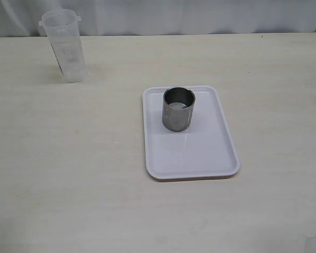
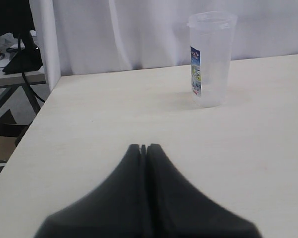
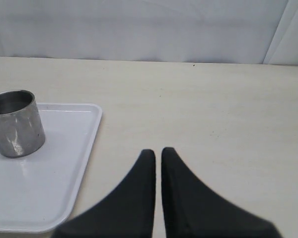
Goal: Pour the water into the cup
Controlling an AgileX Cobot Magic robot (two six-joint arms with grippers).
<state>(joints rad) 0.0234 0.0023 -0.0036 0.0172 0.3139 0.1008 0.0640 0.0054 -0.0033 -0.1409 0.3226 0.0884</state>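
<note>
My left gripper point(image 2: 143, 147): fingers pressed together, holding nothing; it is held well above bare table point(image 1: 68, 174), pointed toward the beaker point(image 2: 211, 59)
My right gripper point(image 3: 158, 151): fingers drawn together with only a thin slit between the tips, nothing in them; it sits over the table just beside the tray point(image 3: 49, 188)
Cup point(image 1: 178, 109): short steel cylinder, dark grey and shiny, no handle; upright on the far half of the white tray, mouth open upward; clear of both my grippers
Beaker: tall translucent plastic with a rim and a blue printed label point(image 2: 195, 69); upright at the table's far left corner in the exterior view, well apart from tray and cup
Water: I cannot make out a level through the beaker wall
Tray: white rectangle with a raised rim, near the table's middle; only the cup on it
Backdrop: white curtain point(image 1: 174, 16) along the far edge
</note>
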